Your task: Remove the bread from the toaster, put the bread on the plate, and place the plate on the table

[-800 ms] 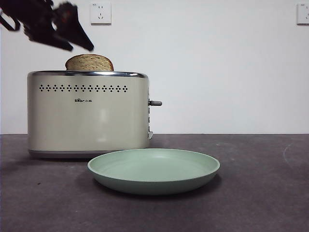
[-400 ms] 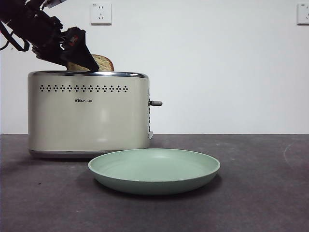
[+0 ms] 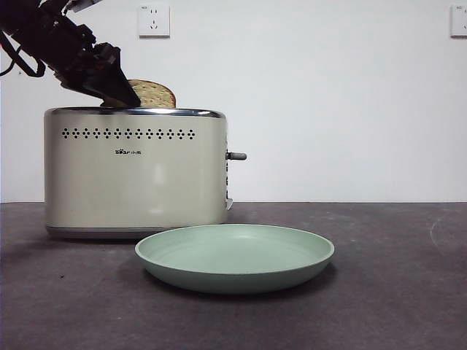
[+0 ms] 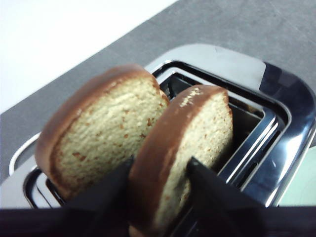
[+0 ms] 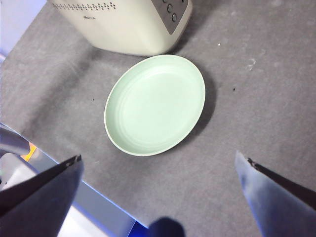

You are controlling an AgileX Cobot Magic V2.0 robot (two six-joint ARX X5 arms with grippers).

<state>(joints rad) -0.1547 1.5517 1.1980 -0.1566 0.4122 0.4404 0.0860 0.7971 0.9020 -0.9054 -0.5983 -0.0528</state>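
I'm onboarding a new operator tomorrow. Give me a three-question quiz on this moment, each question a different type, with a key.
1. True or false: the plate already holds a slice of bread.
2. Multiple choice: the left gripper has its fingers
A. on the toaster's side lever
B. on either side of one slice in the toaster
C. resting on the plate's rim
3. Short answer: how many slices stand in the toaster's slots in the left wrist view?

Key
1. False. The plate is bare and sits on the table in front of the toaster.
2. B. The fingers flank the bread.
3. Two: the flanked bread and the other slice beside it.
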